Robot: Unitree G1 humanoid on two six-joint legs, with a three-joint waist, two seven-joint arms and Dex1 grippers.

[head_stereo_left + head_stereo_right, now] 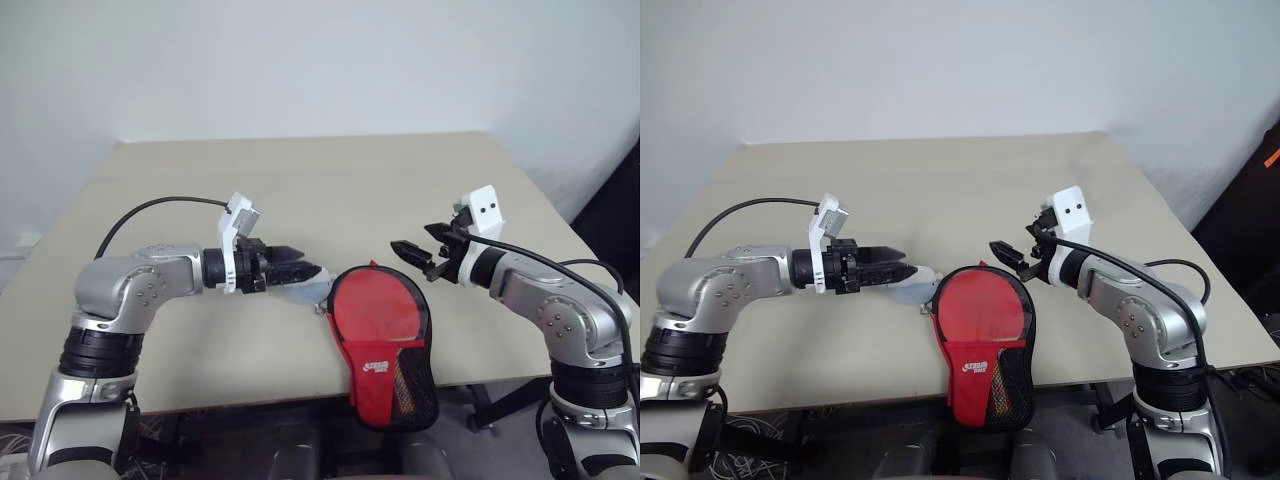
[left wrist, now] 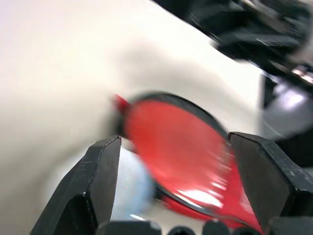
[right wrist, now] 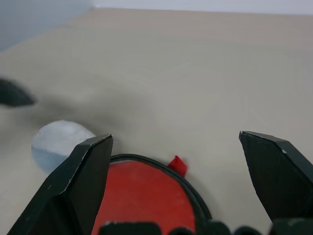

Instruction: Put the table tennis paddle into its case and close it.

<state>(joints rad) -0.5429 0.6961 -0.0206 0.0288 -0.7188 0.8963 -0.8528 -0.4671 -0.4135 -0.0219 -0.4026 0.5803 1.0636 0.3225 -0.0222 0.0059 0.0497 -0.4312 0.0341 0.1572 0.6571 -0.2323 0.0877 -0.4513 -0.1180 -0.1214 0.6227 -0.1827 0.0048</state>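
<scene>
I stand before a pale beige table [image 1: 330, 180] set against a plain white wall [image 1: 300, 60]; a dark object sits off past its right edge. On the table I count one case [image 1: 383, 340], red with black trim and a black mesh end, lying at the near edge with that end hanging over. A round pale blue patch [image 3: 61, 142] peeks out beside its rounded top. Whether the paddle is inside I cannot tell. I have two grippers. My left gripper [image 1: 300, 270] hovers just left of the case, fingers [image 2: 100, 181] partly open, holding nothing. My right gripper [image 1: 415, 255] hangs just right of it, fingers [image 3: 80, 181] fully apart, empty.
</scene>
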